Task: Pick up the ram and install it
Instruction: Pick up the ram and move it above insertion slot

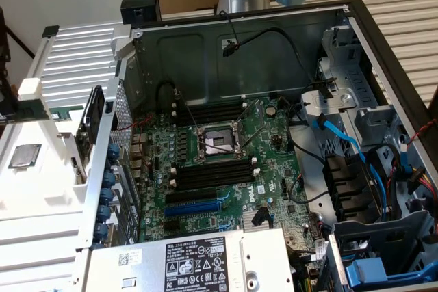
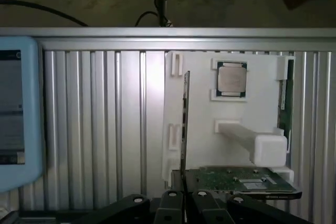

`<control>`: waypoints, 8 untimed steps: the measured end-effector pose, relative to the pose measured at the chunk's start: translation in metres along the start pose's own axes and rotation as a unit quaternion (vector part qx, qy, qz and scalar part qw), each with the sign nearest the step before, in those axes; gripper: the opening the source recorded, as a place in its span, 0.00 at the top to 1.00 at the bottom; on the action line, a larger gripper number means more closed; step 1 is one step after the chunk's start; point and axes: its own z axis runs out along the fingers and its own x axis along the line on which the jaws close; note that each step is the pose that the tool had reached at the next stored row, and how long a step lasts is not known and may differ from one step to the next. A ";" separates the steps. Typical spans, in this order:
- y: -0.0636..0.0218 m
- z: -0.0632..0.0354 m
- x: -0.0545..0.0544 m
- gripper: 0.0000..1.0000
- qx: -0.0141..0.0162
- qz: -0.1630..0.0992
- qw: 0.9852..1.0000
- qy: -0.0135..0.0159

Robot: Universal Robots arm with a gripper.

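Between the pincer's (image 2: 185,203) black fingers (image 2: 170,205) sits the ram (image 2: 185,124), seen edge-on as a thin dark strip running straight out from the tips; the pincer looks clenched on it, jaws pinched close with only the board's thickness between them; the stick hangs over the white tray (image 2: 199,108), and I can't tell if it has cleared its seat there. Just off to one side of the tips lies a green card (image 2: 236,179); further out are a white post (image 2: 268,148) and a CPU (image 2: 231,78).

Handling-wise, I'd guess it's light and stiff but not tough; thin board, exposed chips, presumably contacts along one long edge; so squeeze the flat faces, stay off that edge, and don't twist it.

The wrist view gives you the grip and the tray; the exterior view gives you the destination: the open case (image 1: 205,59), the motherboard (image 1: 274,169), the black memory slots (image 1: 209,172) with white end clips, and the blue expansion slot (image 1: 198,204) beside them.
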 end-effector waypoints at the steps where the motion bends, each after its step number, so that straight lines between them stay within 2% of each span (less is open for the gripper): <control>1: -0.0137 -0.0138 0.000 0.87 0.000 0.000 1.000 0.000; 7: -0.0383 -0.0275 -0.001 0.87 0.000 0.000 1.000 0.000; 8: -0.0477 -0.0313 -0.001 0.87 0.000 0.000 1.000 0.000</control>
